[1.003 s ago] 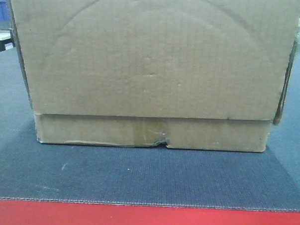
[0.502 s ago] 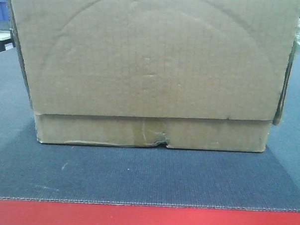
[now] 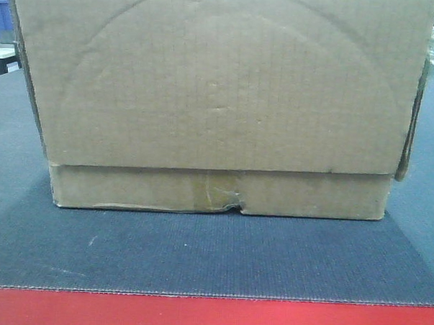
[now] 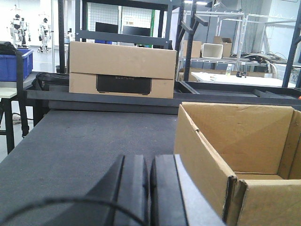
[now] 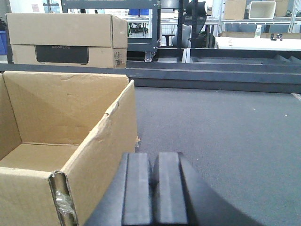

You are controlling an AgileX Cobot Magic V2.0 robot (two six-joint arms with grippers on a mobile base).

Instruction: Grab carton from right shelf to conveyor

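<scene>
The carton, a wide plain brown cardboard box with a narrow band along its lower edge, rests on the dark grey conveyor behind the belt's red front edge. From the left wrist view the carton is open-topped and empty. My left gripper is shut on nothing, just outside the box's left wall. In the right wrist view my right gripper is shut and empty beside the right wall of the carton. Whether either gripper touches the cardboard is unclear. The right shelf is out of view.
A second cardboard box with a black label stands at the far end of the belt, also seen as the labelled box. A blue bin sits far left. Metal racks and white tables lie beyond the belt.
</scene>
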